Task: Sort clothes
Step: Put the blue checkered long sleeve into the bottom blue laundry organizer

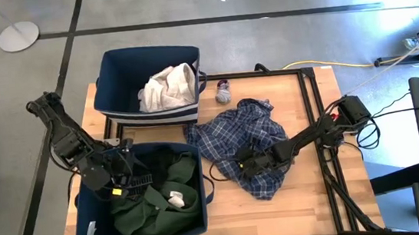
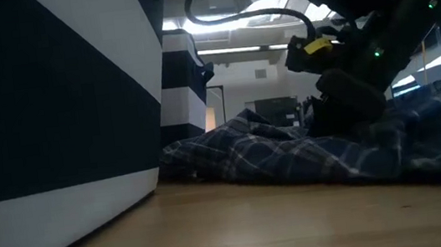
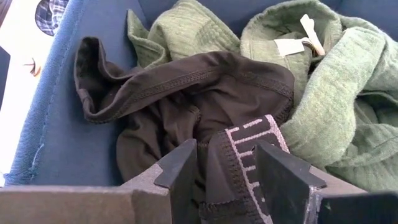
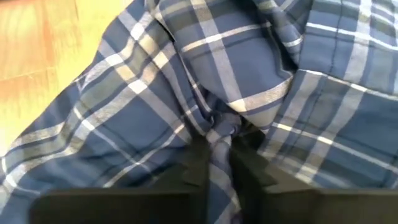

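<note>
A blue plaid shirt (image 1: 251, 133) lies crumpled on the wooden table. My right gripper (image 1: 246, 163) is down on its near part, shut on a fold. My left gripper (image 1: 122, 174) hangs open over the near-left navy bin (image 1: 88, 222). That bin holds a dark green garment (image 1: 156, 207) and a dark garment (image 3: 186, 93). The dark garment's patterned waistband (image 3: 249, 149) shows between the left fingers. The far navy bin (image 1: 113, 73) holds a white garment (image 1: 168, 87). A small grey sock (image 1: 223, 93) lies on the table beside it. My right gripper pinches a raised fold of the plaid shirt (image 4: 217, 134) between its two fingers. The fingers (image 4: 198, 163) slant down at it from the table's right. The rest of the shirt lies slack on the table. My left gripper: whether its fingers touch the waistband, I cannot tell.
A black frame rail (image 1: 329, 160) and cables run along the table's right side. The striped bin wall (image 2: 51, 119) fills the left of the low view. Bare wood (image 1: 295, 202) shows near the front edge, right of the near bin.
</note>
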Motion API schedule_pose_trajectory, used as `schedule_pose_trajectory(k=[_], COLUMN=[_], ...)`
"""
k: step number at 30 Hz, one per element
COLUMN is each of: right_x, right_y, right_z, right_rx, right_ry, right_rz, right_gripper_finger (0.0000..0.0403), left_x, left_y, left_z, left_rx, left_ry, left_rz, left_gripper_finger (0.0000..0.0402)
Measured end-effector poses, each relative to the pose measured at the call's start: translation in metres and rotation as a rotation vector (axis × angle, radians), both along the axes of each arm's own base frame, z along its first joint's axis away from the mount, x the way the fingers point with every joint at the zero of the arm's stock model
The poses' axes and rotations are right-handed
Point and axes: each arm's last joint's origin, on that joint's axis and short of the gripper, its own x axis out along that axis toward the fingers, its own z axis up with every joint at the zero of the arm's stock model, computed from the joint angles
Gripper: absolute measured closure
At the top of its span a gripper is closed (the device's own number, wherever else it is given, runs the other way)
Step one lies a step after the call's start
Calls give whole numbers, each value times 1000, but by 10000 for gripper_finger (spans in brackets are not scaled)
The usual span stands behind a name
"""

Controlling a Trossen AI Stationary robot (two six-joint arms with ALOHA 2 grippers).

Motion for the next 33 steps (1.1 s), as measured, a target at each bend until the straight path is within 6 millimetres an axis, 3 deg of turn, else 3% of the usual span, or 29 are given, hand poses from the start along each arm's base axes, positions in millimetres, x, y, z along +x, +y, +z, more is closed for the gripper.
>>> schedule_pose_trajectory(k=[3,8,16,23,26,33], right_x=[0,2,3,1,1,1], right_y=[3,13,27,22,19,18], right_z=[3,34,134,214,241,280], right_rx=[-26,-99,-280,-419,-479,-572], right_ry=[2,-24,-143,-173,-216,-279], right_rz=[45,117,128,55,9,-18], right_gripper_finger=[386,368,386,388,388,388], left_x=[0,0,0,0,0,0], left_y=[0,0,0,0,0,0], left_z=[0,0,0,0,0,0], left_rx=[-3,-3,-2,-4,-5,-3], left_ry=[0,0,1,1,2,2], left_rz=[3,2,2,4,6,4], left_gripper_finger=[249,249,249,249,249,249])
